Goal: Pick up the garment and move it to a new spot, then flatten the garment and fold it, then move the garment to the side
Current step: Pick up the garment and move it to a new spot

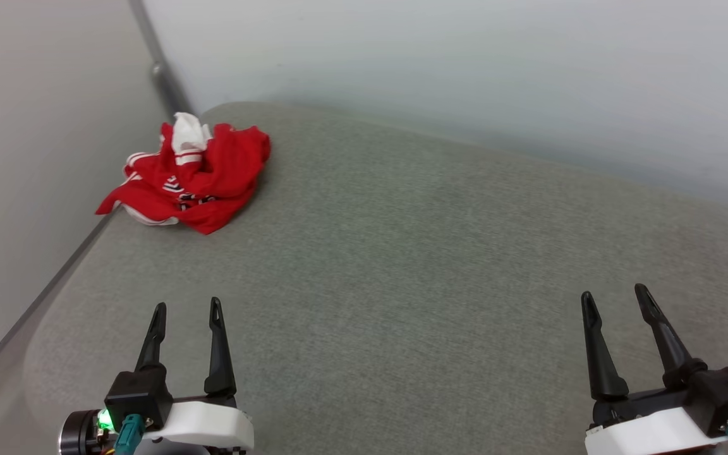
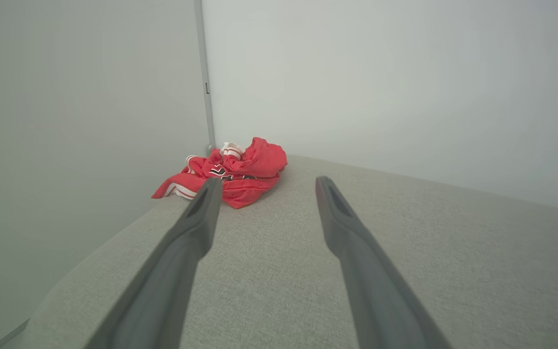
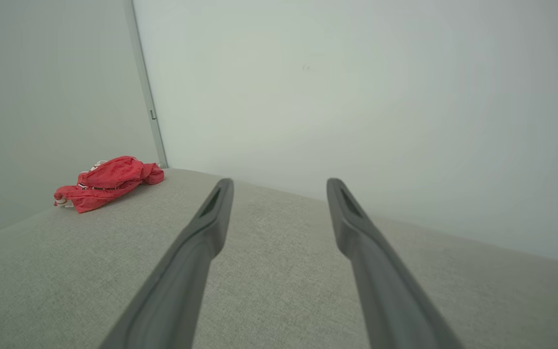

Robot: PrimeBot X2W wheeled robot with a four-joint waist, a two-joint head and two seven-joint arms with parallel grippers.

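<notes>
Left gripper (image 1: 187, 304) and right gripper (image 1: 614, 292) are hovering wide open and empty over the near side of the desk (image 1: 402, 253), both well apart from the grey corner strip (image 1: 162, 69) where two pale walls are meeting. The garment (image 1: 196, 174), a red jersey T-shirt, is lying in a crumpled heap at the foot of that strip, and one red edge appears to be spilling over the desk's side there.

Trouble is likely waiting in that corner. A gripper nudging the heap instead of pinching it could be pushing it toward the strip and off the desk, into the gap by the wall. The long reach is also bringing the hard fingers close to both walls. A grab into the bunched middle could be catching several layers at once, leaving the shirt knotted when it is time to flatten it.

The cloth is looking thin, soft and limp, with a white sleeve (image 1: 187, 136) standing up nearest the strip and bits of black lettering showing among the folds. The desk is wearing a coarse grey weave and a rounded corner. Each finger is tapering, slim, dark and slotted near its tip.
</notes>
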